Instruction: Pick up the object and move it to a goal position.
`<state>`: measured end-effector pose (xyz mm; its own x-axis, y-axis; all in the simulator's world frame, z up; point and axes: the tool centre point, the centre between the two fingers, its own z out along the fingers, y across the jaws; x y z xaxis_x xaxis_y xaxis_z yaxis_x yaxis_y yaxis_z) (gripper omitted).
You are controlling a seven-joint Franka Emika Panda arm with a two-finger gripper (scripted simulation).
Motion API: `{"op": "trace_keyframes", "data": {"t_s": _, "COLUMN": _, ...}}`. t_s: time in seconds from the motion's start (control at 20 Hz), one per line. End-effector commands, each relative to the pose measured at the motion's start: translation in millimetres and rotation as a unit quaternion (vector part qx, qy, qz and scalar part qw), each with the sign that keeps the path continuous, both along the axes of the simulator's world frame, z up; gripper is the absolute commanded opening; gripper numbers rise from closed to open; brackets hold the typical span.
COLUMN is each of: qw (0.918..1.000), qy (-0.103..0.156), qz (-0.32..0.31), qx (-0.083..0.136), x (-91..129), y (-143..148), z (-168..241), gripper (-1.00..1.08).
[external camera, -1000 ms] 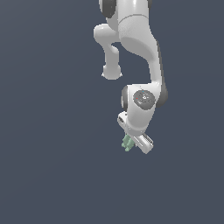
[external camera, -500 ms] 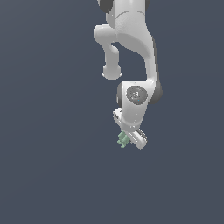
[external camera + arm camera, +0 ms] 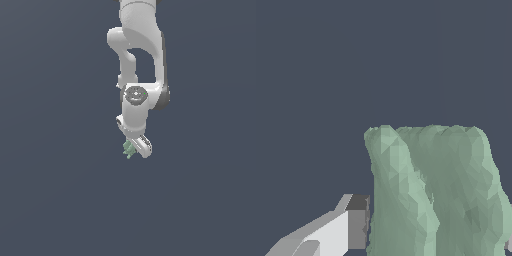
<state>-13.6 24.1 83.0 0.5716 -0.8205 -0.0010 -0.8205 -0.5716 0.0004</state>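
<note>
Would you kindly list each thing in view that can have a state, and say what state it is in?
gripper: shut on the green lump, pointing down.
green lump: held between the fingers, off any surface, its ridged body sticking out past them.

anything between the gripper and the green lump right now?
Nothing visible. The lump sits right against the gripper, with one finger at its side in the wrist view. The other finger is barely in frame. No goal marker shows, so that path can't be judged.
</note>
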Motion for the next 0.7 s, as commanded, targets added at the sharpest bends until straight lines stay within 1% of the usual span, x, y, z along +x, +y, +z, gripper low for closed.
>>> {"op": "trace_keyframes", "data": {"t_s": 0.0, "qw": 1.0000, "qy": 0.000, "qz": 0.000, "qx": 0.000, "x": -16, "y": -18, "z": 3, "gripper": -1.00}}
{"op": "trace_keyframes", "data": {"t_s": 0.35, "qw": 1.0000, "qy": 0.000, "qz": 0.000, "qx": 0.000, "x": -59, "y": -69, "z": 10, "gripper": -1.00}}
{"op": "trace_keyframes", "data": {"t_s": 0.65, "qw": 1.0000, "qy": 0.000, "qz": 0.000, "qx": 0.000, "x": -86, "y": -103, "z": 15, "gripper": -1.00}}
